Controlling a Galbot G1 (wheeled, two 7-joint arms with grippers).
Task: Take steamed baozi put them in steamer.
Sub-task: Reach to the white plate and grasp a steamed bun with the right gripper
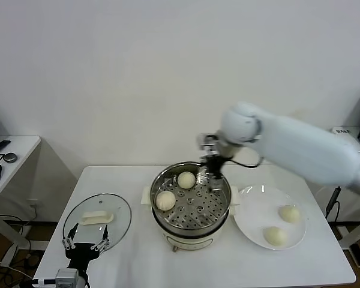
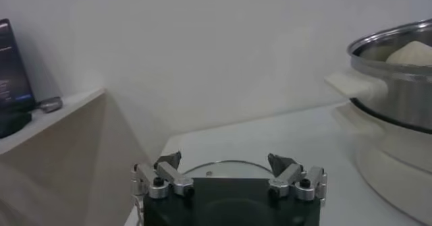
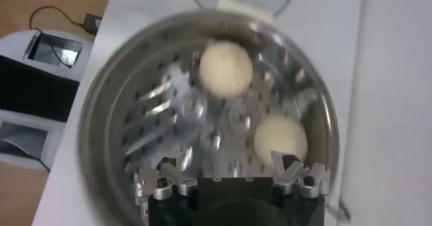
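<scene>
On the white table (image 1: 138, 180) in the head view, the steamer (image 1: 192, 204) sits dead center with two steamed baozi inside on the perforated tray, one (image 1: 186, 179) toward the back and one (image 1: 165, 200) on the robot's left side. The other two baozi (image 1: 289, 213) (image 1: 275, 236) are on the white plate (image 1: 252, 207) just right of the pot. The right gripper (image 1: 216, 177) hangs over the steamer's back right rim, fingers spread and holding nothing. The left gripper (image 1: 86, 246) is parked low near the glass lid (image 1: 97, 219).

Left wrist view: the left gripper (image 2: 228, 163) is wide open above the lid, the steamer (image 2: 398, 65) off to the side with a bun poking over the rim.

Right wrist view: the right gripper (image 3: 229, 170) looks straight down into the pot, jaws apart and empty, both buns (image 3: 225, 69) (image 3: 280, 139) sitting on the tray.
</scene>
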